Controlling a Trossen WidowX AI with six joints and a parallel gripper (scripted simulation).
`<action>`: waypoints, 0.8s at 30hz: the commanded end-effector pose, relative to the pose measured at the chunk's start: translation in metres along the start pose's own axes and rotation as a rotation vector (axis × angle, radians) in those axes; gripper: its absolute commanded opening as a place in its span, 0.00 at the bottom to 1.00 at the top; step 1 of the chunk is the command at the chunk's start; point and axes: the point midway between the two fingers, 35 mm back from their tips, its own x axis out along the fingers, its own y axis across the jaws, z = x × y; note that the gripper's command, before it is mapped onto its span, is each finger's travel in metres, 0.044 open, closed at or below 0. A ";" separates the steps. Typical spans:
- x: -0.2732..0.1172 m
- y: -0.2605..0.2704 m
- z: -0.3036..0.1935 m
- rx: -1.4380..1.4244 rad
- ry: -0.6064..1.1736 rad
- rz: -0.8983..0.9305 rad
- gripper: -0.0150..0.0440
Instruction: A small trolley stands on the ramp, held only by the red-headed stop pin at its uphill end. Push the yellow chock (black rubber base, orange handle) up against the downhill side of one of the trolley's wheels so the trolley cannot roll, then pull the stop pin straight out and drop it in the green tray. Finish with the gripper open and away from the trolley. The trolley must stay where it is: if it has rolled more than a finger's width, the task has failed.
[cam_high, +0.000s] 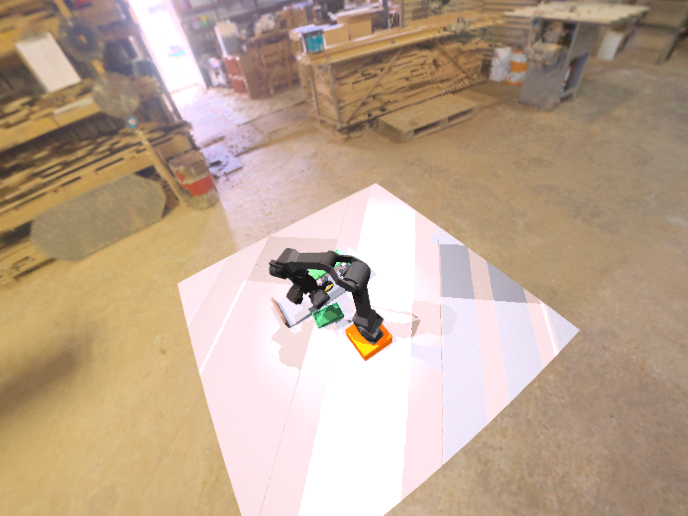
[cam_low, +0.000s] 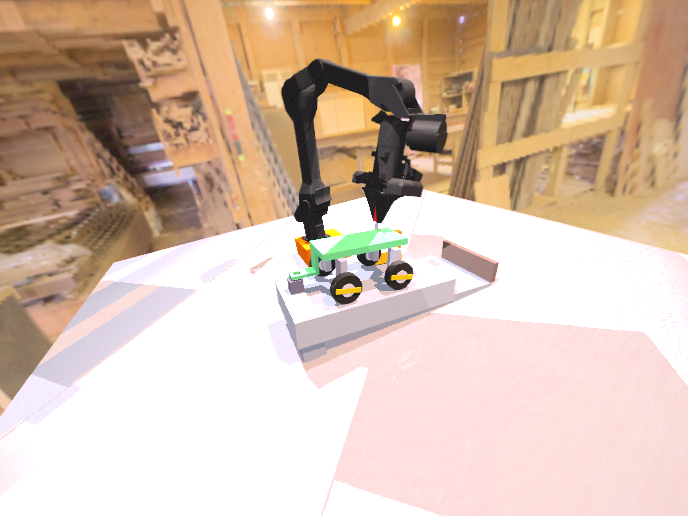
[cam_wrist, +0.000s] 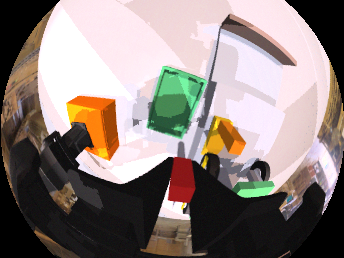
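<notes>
My gripper (cam_low: 377, 212) is shut on the red-headed stop pin (cam_low: 375, 219) and holds it in the air, above and just behind the trolley (cam_low: 361, 252). In the wrist view the pin's red head (cam_wrist: 182, 180) sits between the dark fingers. The trolley has a green deck and black wheels with yellow bars, and it stands on the grey ramp (cam_low: 369, 304). The yellow chock with its orange handle (cam_wrist: 223, 137) lies against a trolley wheel (cam_wrist: 212, 160). The green tray (cam_wrist: 175, 103) lies on the floor below and ahead of the gripper; it also shows in the top view (cam_high: 327, 315).
The arm's orange base block (cam_high: 368, 339) stands beside the tray and ramp, and shows in the wrist view (cam_wrist: 94, 124). A brown end wall (cam_low: 469, 259) closes the ramp's low end. A small grey pin post (cam_low: 296, 284) stands at the uphill end.
</notes>
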 end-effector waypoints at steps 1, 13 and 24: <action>0.001 0.001 0.001 -0.088 -0.022 -0.001 0.25; 0.002 0.001 -0.002 -0.449 -0.096 -0.033 0.25; 0.002 0.001 -0.005 -0.777 -0.157 -0.071 0.25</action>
